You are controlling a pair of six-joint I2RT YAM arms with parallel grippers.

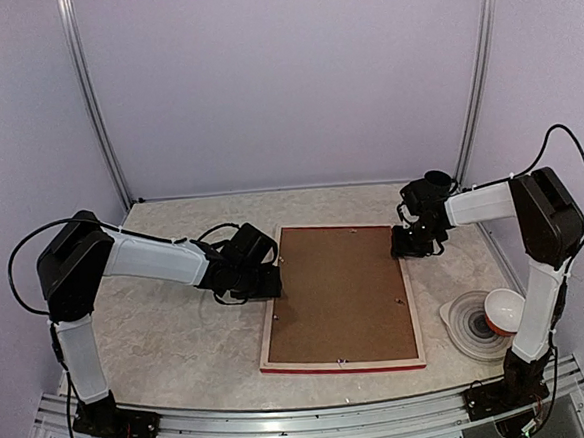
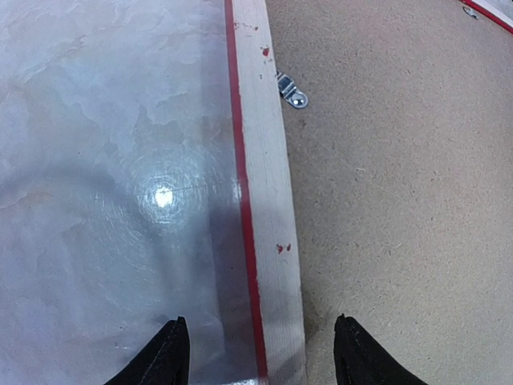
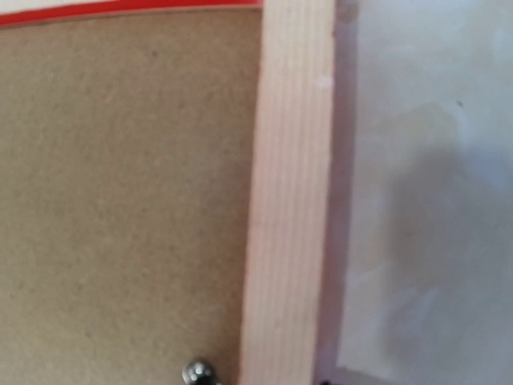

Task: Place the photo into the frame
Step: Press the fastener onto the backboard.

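The frame (image 1: 270,331) lies face down in the middle of the table, pale wood back up, red edge showing along the front. A plain brown backing board (image 1: 338,296) fills it. The photo is hidden. My left gripper (image 1: 268,281) is open at the frame's left rail. In the left wrist view the gripper (image 2: 260,321) straddles the frame's rail (image 2: 268,200), one finger over the table and one over the board (image 2: 401,200). My right gripper (image 1: 414,241) sits low at the frame's far right corner. Its fingers do not show over the rail (image 3: 288,200) in the right wrist view.
A small metal clip (image 2: 292,90) sits on the board beside the left rail, and another (image 3: 199,373) by the right rail. A red-and-white bowl (image 1: 504,309) rests on a ringed plate (image 1: 470,329) at the right, near the right arm's base. Walls close in the back and sides.
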